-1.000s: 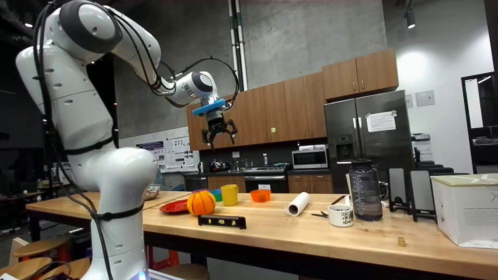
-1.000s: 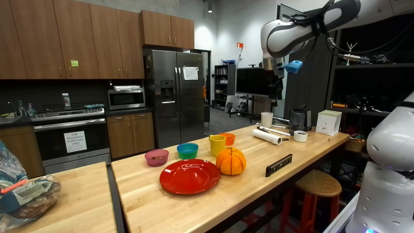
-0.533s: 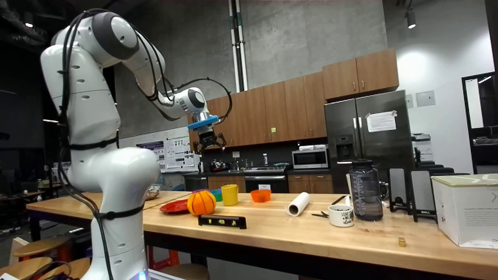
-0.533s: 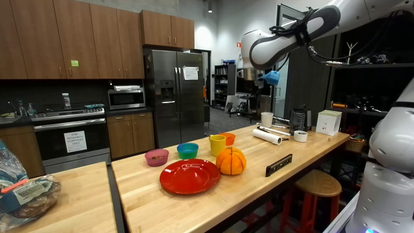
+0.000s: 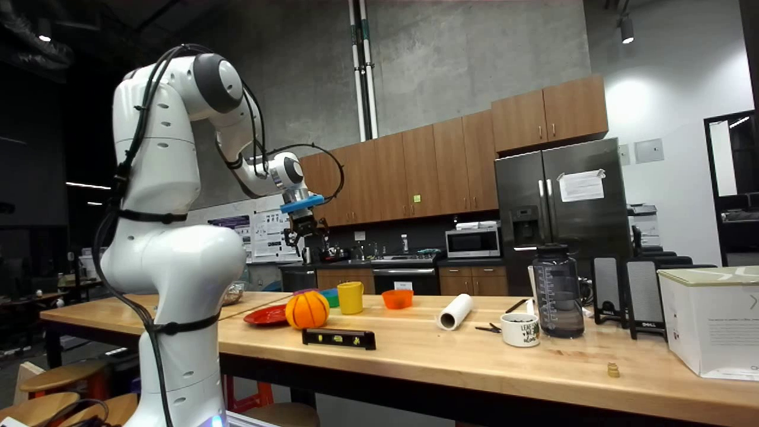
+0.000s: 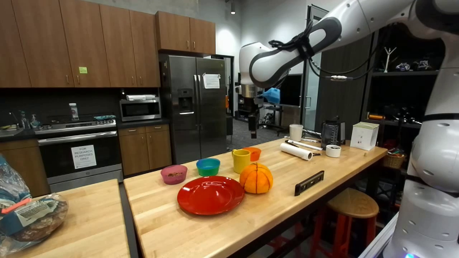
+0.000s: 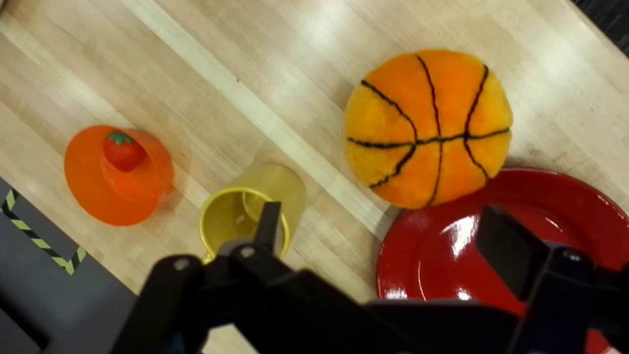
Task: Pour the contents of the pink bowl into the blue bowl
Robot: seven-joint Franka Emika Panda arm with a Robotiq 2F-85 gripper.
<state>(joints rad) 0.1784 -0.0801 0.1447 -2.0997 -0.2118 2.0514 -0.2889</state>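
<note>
The pink bowl [image 6: 168,179] stands upright on the table with small brown bits in it. In an exterior view only a sliver of it shows [image 5: 304,291]. The blue bowl [image 6: 208,164] is beside it, blue above and green below, perhaps two nested bowls. It is partly hidden behind the ball and the mug in an exterior view [image 5: 329,296]. My gripper [image 5: 308,238] is open and empty, high above the table. It also shows in an exterior view [image 6: 253,130] and in the wrist view [image 7: 378,216], over the yellow mug and red plate. Both bowls are out of the wrist view.
A red plate [image 6: 210,197], an orange plush ball [image 6: 256,178] and a yellow mug [image 6: 241,161] stand close to the bowls. An orange bowl [image 7: 93,182] holds a red toy fruit [image 7: 125,152]. A black level [image 6: 309,183] and a paper roll [image 6: 296,151] lie farther off.
The arm has come down and the gripper has moved left in both exterior views, nearer to the bowls. The gripper has stayed open. The things on the table have not moved.
</note>
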